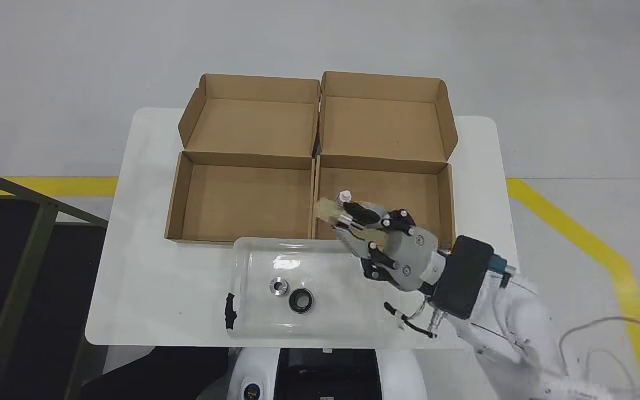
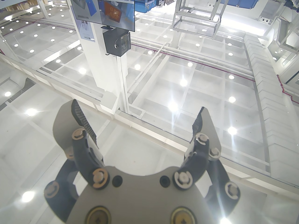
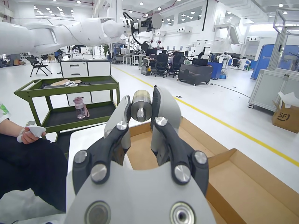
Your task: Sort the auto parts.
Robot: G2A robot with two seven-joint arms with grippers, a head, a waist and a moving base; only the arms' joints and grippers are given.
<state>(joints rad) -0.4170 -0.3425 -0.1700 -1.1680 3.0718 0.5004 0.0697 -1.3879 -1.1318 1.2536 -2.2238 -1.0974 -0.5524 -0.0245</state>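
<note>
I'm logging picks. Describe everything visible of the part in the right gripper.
The part is a short metal-looking cylinder with a yellowish translucent band at its far end and a small stub at the end nearer the wrist. The right gripper clamps it between both fingers, above the right box, near its left wall.

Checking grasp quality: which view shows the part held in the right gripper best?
Right wrist view: the cylindrical part sits clamped in the right gripper, metal end facing the camera. Top view shows it as a pale stub past the gripper, over the right cardboard box. Left wrist view faces the ceiling, left gripper open.
</note>
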